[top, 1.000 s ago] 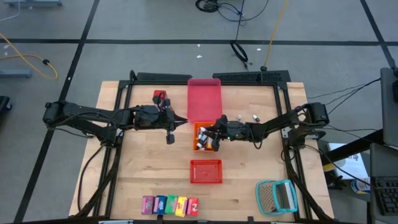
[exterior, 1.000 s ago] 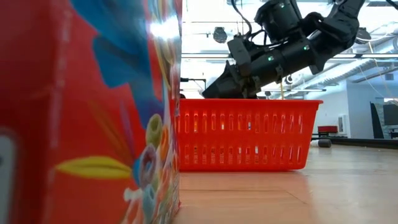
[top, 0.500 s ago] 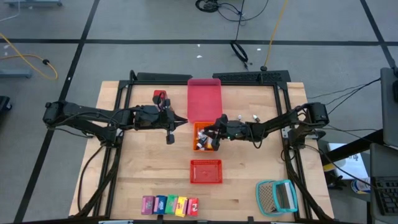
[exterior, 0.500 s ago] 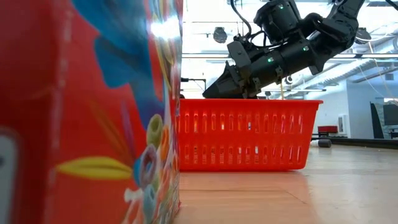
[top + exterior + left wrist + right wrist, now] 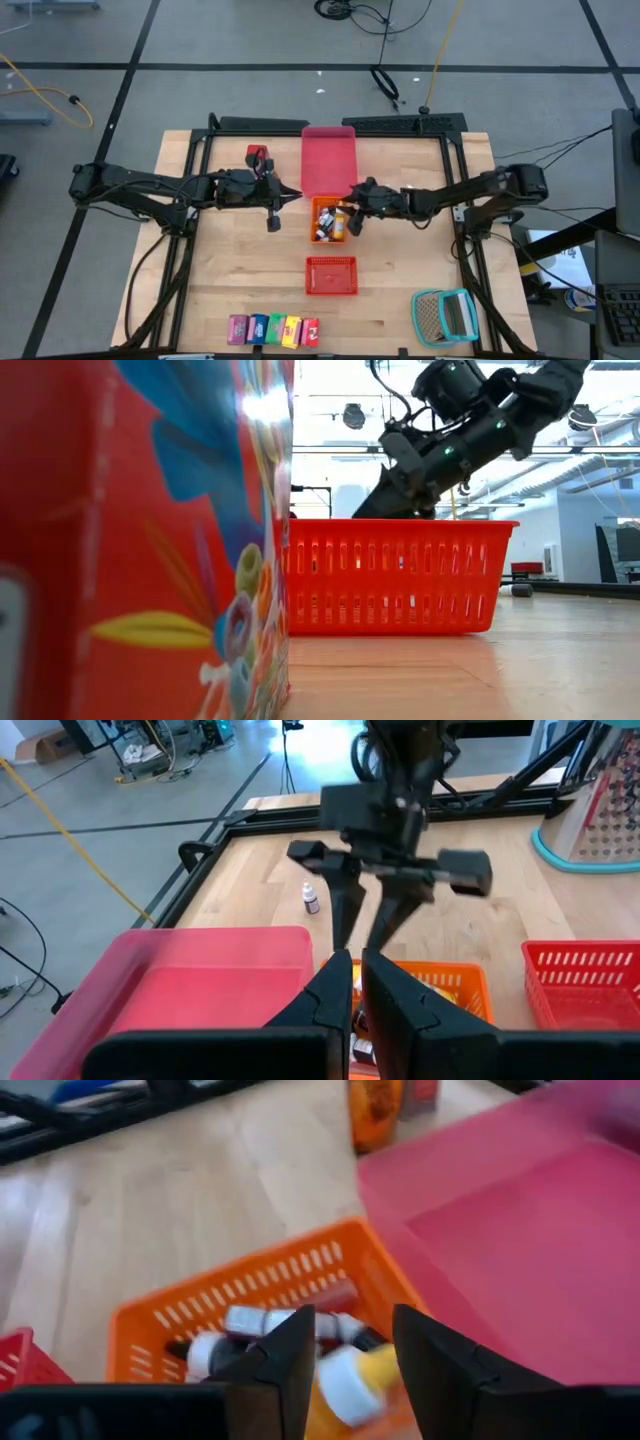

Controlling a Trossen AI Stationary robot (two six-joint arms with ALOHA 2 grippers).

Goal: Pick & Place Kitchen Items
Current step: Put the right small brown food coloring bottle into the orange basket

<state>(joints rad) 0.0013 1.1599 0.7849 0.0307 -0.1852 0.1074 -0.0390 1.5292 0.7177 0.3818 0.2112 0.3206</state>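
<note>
Risking a spill: right gripper [image 5: 345, 1355], jaws parted, hovering over the orange basket [image 5: 327, 219] with a white-capped yellow bottle [image 5: 352, 1380] between the fingers, seemingly not clamped. Lying in or just above the basket, long axis roughly across the fingers, cap pointing toward the pink tray. Left gripper [image 5: 297, 196] waiting beside the pink tray [image 5: 328, 160], jaws nearly closed, empty.

A robotics lab or workshop: a pale wooden work table [image 5: 240, 290] in a black metal frame [image 5: 400, 124] stands on a grey concrete floor [image 5: 220, 40] strewn with yellow and black cables [image 5: 438, 50], under exposed ceiling beams [image 5: 330, 452].
</note>
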